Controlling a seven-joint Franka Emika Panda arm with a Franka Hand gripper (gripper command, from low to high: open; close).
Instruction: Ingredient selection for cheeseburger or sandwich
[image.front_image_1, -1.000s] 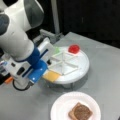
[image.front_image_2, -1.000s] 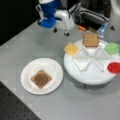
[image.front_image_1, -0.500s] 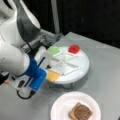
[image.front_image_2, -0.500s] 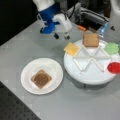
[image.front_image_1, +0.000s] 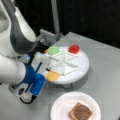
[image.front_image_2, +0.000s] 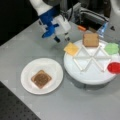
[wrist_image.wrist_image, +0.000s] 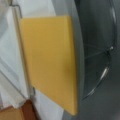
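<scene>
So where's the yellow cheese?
In both front views the cheese lies on the white tray's edge, beside the toast, just below the gripper.

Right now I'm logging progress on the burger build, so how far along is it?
Done: a toast square topped with the patty sits on the paper plate. In hand: nothing; the gripper hovers beside the cheese square at the tray's edge. Left on the tray: the cheese, another toast square, the green leaf and the red disc.
</scene>
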